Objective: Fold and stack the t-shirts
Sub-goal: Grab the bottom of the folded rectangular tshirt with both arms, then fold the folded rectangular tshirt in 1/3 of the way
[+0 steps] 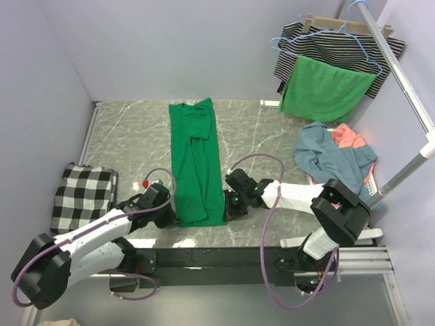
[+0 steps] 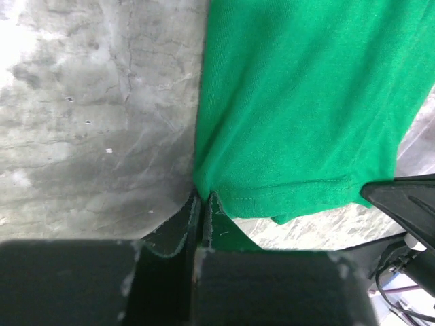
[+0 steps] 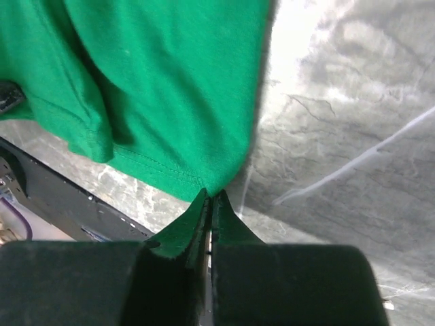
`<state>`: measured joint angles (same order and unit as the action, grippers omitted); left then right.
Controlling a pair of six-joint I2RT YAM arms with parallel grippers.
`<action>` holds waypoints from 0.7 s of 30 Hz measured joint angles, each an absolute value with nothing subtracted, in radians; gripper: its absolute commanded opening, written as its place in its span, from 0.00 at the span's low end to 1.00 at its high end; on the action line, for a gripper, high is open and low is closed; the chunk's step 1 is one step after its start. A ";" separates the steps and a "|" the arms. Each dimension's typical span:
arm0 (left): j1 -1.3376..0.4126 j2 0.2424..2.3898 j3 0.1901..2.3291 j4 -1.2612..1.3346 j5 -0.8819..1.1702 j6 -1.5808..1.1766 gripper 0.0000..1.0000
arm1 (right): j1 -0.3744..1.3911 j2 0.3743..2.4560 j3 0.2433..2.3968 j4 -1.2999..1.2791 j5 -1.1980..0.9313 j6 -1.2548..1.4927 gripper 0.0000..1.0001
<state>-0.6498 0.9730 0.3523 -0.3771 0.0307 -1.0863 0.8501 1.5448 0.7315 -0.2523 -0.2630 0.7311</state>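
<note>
From above, the green t-shirt (image 1: 195,163) lies in the middle of the table (image 1: 265,136) as a long narrow strip, sides already folded in, with its hem at the near end and its neck at the far end. The left gripper (image 1: 168,216) sits at the near-left hem corner and the right gripper (image 1: 228,204) at the near-right one. The blue t-shirt (image 1: 326,153) and coral t-shirt (image 1: 349,138) lie crumpled together at the right edge, not yet folded.

In the left wrist view, the left gripper (image 2: 202,200) has its jaws pressed together on the very tip of the hem corner of the green t-shirt (image 2: 299,102). It has only a small bite of cloth.

In the right wrist view, the right gripper (image 3: 209,198) is likewise fully closed, pinching the opposite corner of the green t-shirt (image 3: 170,81) just where the stitched hem ends.

The step appears to be folding the hem toward the neck. Both arms should lift together, level and no higher than needed. They should carry the hem straight to the far end without spreading apart, since grips this shallow could slip under any sideways tension.
</note>
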 measured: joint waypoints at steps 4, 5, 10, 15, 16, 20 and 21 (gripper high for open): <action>-0.650 0.973 0.393 -0.435 0.016 -1.074 0.01 | 0.850 1.541 0.769 -0.283 -0.245 0.704 0.00; -0.650 0.973 0.417 -0.455 0.002 -1.066 0.01 | 0.849 1.537 0.786 -0.295 -0.234 0.693 0.00; -0.650 0.991 0.546 -0.500 -0.051 -1.040 0.01 | 0.818 1.510 0.885 -0.342 -0.190 0.643 0.00; -0.649 1.056 0.633 -0.502 -0.101 -1.019 0.02 | 0.751 1.507 0.972 -0.365 -0.173 0.588 0.00; -0.649 1.073 0.643 -0.502 -0.110 -1.014 0.01 | 0.736 1.507 0.988 -0.373 -0.172 0.577 0.00; -0.623 1.159 0.696 -0.505 -0.140 -0.983 0.01 | 0.693 1.538 1.074 -0.400 -0.173 0.532 0.00; -0.608 1.181 0.713 -0.505 -0.147 -0.973 0.01 | 0.683 1.563 1.115 -0.405 -0.174 0.517 0.00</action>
<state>-0.6083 1.1812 0.7128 -0.5049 -0.1471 -0.9726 0.6827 1.5627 1.1152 -0.4053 -0.1741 0.5167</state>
